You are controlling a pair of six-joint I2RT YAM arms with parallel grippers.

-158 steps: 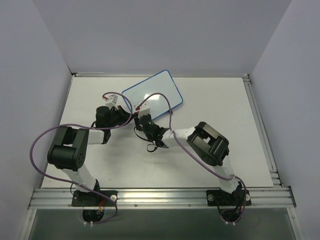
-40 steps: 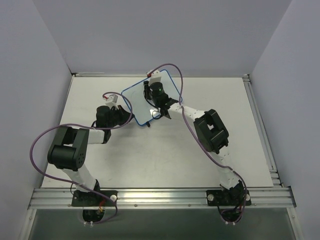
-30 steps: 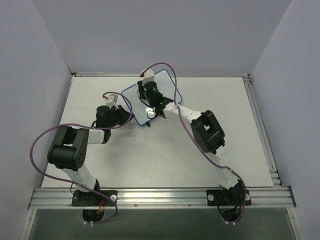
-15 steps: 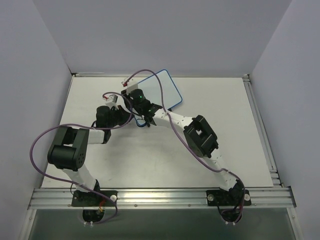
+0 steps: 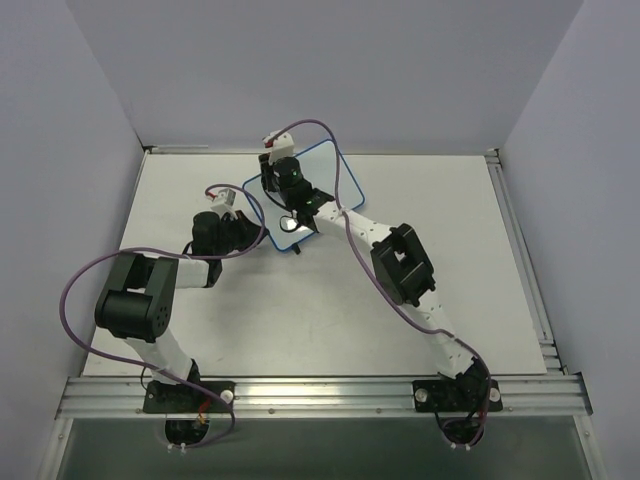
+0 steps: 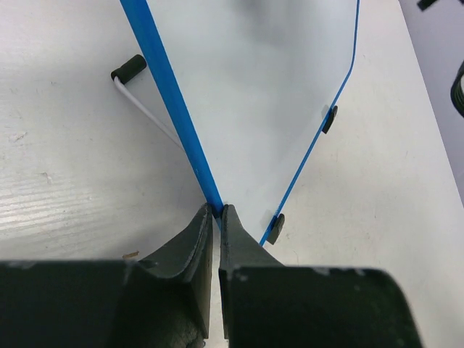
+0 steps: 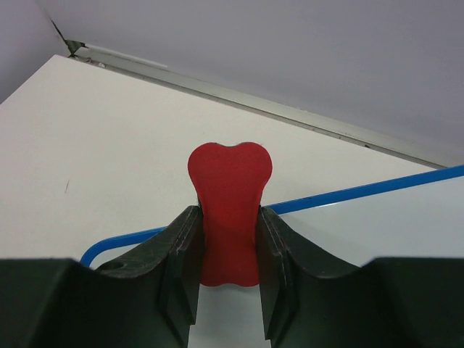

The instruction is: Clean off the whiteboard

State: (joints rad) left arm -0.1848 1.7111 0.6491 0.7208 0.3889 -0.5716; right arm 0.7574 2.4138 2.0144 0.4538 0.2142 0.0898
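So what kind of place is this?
Probably a robot test booth, not a classroom: two robot arms bolted to a metal rail, a white table, plain walls boxing it in.

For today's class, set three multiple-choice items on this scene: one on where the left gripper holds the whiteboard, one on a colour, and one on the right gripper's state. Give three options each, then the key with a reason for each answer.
1. Where does the left gripper hold the whiteboard?
A) on its blue rim
B) in the middle of its face
C) nowhere; it hangs clear of the board

2. What colour is the eraser?
A) green
B) red
C) yellow

3. The right gripper is:
A) open and empty
B) shut on the whiteboard
C) shut on the eraser

Key:
1 A, since the left wrist view shows it pinching the blue rim near a corner.
2 B, since the eraser is plainly red in the right wrist view.
3 C, since the gripper clamps the eraser's two sides.
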